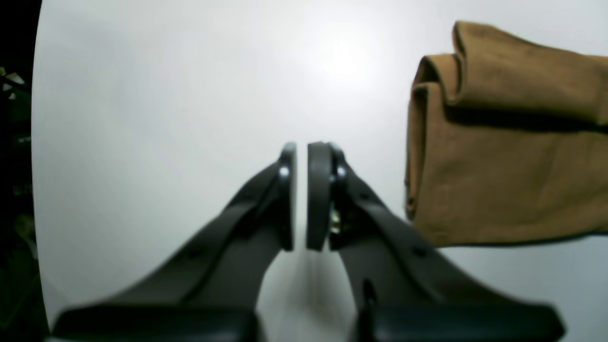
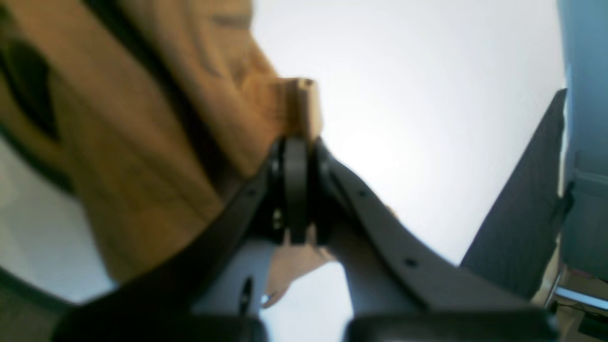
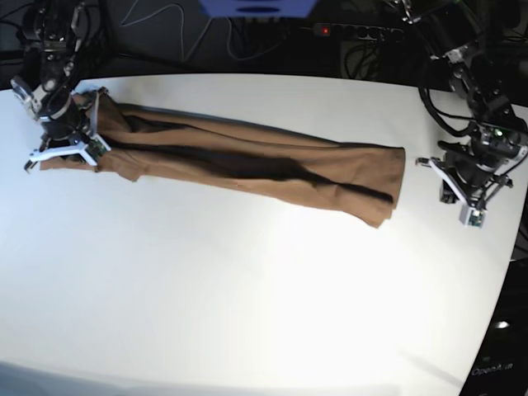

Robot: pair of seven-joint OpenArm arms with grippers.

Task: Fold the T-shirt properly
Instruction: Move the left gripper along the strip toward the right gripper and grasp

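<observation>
The tan-brown T-shirt (image 3: pixel 247 161) lies on the white table (image 3: pixel 247 297), folded lengthwise into a long narrow strip running left to right. My right gripper (image 2: pixel 297 142) is shut on a bunch of the shirt's fabric (image 2: pixel 142 142) at the strip's left end (image 3: pixel 62 144). My left gripper (image 1: pixel 301 147) is empty, with its pads almost touching. It hovers over bare table just beyond the strip's right end (image 1: pixel 503 166), apart from the cloth. In the base view this gripper (image 3: pixel 462 181) sits near the table's right edge.
Cables and a power strip (image 3: pixel 355 31) run along the back behind the table. The table's curved right edge (image 3: pixel 516 239) passes close to the left arm. A dark panel (image 2: pixel 517 204) shows at the right of the right wrist view.
</observation>
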